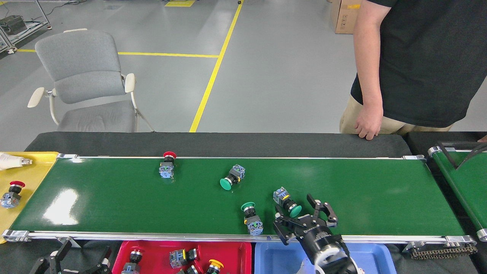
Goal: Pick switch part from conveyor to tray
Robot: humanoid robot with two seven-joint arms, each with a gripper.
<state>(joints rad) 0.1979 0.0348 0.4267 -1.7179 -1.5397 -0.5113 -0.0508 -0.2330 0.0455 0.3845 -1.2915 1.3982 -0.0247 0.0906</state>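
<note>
The right gripper [300, 215] reaches up from the lower edge with its black fingers [322, 208] spread wide apart, while the left gripper [72, 257] sits low in the bottom-left corner, its fingers likewise parted and pointing upward

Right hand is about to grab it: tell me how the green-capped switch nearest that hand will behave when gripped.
The green switch lies on its side on the glossy conveyor, so its round cap may roll or pivot. It looks rigid; the blocky blue-grey end probably grips better than the cap. The right hand is open.
</note>
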